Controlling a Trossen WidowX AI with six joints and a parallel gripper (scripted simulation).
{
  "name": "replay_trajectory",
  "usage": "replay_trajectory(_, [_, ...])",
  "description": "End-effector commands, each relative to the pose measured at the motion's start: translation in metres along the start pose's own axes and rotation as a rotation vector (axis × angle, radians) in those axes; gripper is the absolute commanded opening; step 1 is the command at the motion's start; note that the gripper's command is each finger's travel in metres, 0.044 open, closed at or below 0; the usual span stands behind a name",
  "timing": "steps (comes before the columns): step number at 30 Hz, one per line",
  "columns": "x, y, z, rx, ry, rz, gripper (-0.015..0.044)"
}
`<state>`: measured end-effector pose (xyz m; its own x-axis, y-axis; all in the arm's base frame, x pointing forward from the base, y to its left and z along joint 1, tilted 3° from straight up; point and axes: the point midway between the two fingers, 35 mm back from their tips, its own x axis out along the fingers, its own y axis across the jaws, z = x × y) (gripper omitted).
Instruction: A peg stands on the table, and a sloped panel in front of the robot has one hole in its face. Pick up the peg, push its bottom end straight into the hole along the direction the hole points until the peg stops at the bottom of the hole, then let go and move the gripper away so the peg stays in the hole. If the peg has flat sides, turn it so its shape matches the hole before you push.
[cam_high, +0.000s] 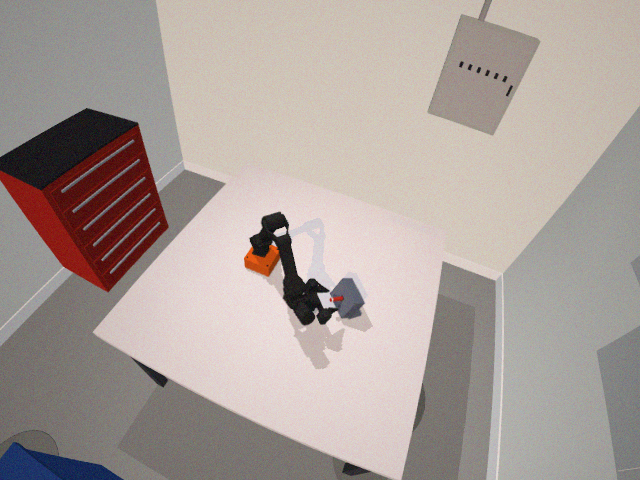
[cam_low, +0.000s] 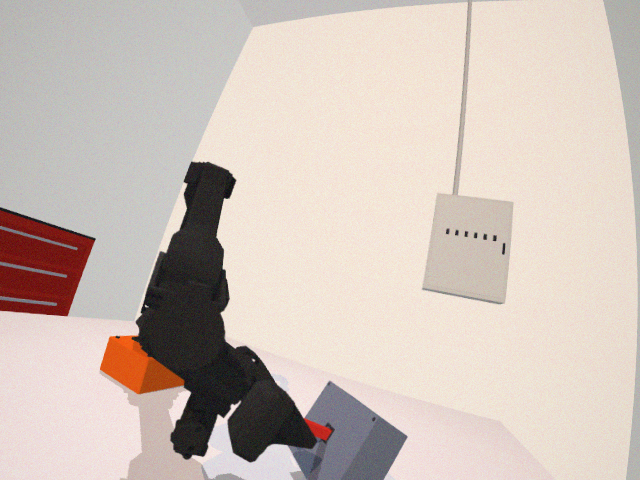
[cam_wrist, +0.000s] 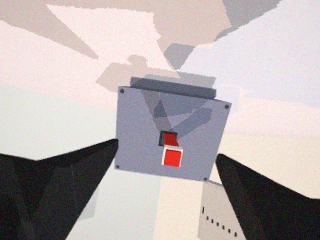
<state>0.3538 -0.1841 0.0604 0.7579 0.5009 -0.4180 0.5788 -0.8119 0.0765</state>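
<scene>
Wrist view shows the red peg sitting in the hole of the grey sloped panel, its square end face pointing back at the camera. Insertion looks done, and the release as well; what remains, by my judgement, is the retreat. That calls for drawing the hand straight back along the peg's axis, so neither finger brushes the stub and drags it out.

The hand's fingers stand spread wide, one at each lower corner of the wrist view, with the peg between them and clear daylight on both sides. It holds nothing and touches nothing that I can see.

From the exterior view the peg juts from the panel face just beyond the fingertips, the panel resting on the counter.
</scene>
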Motion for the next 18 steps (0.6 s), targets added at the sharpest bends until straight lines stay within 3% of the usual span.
replay_trajectory(1, [-0.006, 0.001, 0.0, -0.005, 0.001, 0.0, 0.044])
replay_trajectory(18, [-0.027, 0.002, 0.004, -0.002, -0.004, -0.001, 0.044])
